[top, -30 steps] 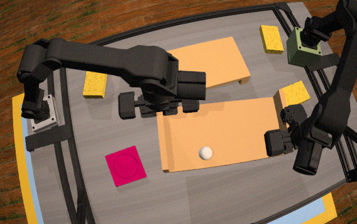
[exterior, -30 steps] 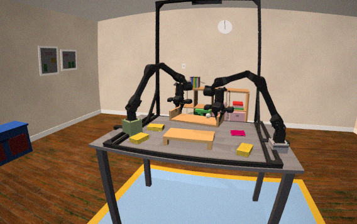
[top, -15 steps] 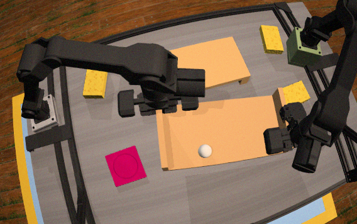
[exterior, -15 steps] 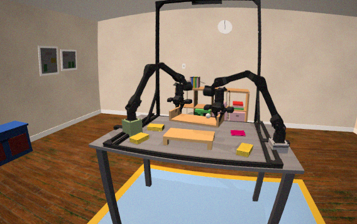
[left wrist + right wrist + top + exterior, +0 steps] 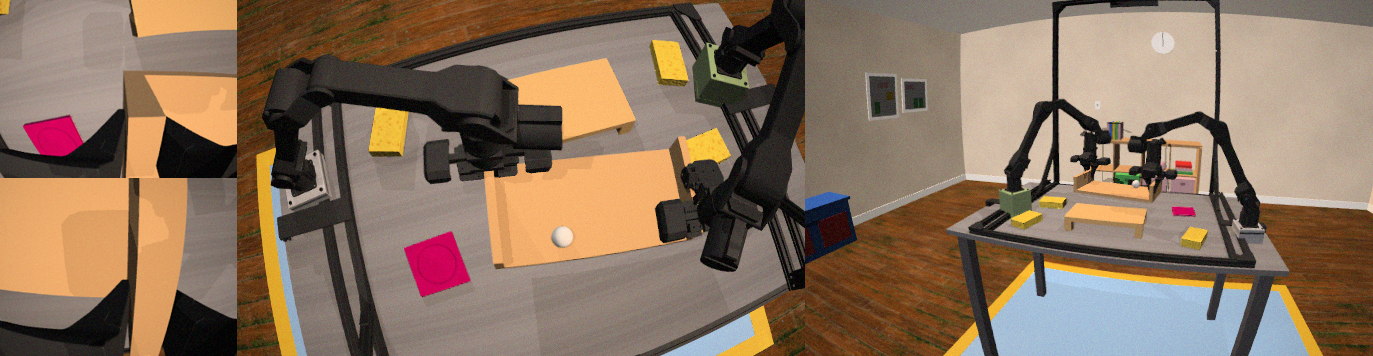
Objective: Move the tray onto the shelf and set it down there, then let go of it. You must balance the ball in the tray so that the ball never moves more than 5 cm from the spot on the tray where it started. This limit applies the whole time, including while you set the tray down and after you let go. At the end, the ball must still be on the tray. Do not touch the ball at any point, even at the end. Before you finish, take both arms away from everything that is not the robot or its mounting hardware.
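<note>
Three yellow sponges [image 5: 389, 132] [image 5: 669, 62] [image 5: 708, 146] [image 5: 1194, 237] [image 5: 1026, 219] [image 5: 1053, 202] on the table [image 5: 597, 305] [image 5: 1115, 245]: one far left, two right. Pink square [image 5: 437, 264] [image 5: 1183, 211] [image 5: 56, 137] lies near left, apart from the tray [image 5: 587, 200] [image 5: 1115, 191] [image 5: 191, 95] [image 5: 91, 237]. Left claw [image 5: 491, 172] [image 5: 1153, 185] [image 5: 144, 119] clamped on the tray's left end wall, toward its far corner. Tray is up off the table, on the near side of the low shelf [image 5: 587, 100] [image 5: 1105, 215] [image 5: 183, 16], not on it. White ball [image 5: 562, 236] [image 5: 1136, 184] sits on the tray, left of middle, close to the near edge, touching neither end wall nor claw. Right claw [image 5: 684, 200] [image 5: 1091, 172] [image 5: 153, 293] clamped on the right end wall. Green block [image 5: 704, 85] [image 5: 1015, 202] under the right arm, far right.
</note>
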You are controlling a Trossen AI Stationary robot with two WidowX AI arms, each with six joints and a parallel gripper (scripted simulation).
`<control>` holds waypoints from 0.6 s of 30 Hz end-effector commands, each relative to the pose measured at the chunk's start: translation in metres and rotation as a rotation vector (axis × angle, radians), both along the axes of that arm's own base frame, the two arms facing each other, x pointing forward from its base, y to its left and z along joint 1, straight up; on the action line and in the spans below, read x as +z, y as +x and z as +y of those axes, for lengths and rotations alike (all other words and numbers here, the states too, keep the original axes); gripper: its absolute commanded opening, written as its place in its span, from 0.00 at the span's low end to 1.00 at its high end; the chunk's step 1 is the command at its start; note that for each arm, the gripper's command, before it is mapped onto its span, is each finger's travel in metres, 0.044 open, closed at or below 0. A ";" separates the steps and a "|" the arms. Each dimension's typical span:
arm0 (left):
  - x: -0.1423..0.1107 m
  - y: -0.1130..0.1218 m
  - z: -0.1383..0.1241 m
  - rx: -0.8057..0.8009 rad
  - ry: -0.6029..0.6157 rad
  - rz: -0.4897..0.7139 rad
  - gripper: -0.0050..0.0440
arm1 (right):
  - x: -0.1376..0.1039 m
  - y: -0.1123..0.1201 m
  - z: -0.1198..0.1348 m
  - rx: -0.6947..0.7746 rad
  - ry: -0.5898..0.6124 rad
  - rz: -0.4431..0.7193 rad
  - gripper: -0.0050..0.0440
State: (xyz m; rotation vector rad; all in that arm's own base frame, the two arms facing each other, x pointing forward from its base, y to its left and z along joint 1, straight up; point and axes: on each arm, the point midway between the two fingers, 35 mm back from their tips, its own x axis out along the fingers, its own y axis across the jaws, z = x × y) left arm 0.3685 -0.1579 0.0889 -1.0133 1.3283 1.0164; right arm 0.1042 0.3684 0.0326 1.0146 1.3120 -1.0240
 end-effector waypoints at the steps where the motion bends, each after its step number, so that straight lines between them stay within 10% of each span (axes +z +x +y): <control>1: 0.002 -0.001 0.002 -0.002 -0.013 -0.004 0.14 | 0.007 0.001 -0.001 -0.002 0.023 0.007 0.14; 18: 0.002 0.000 0.008 -0.002 -0.013 -0.004 0.14 | 0.007 0.004 -0.006 -0.002 0.023 0.007 0.14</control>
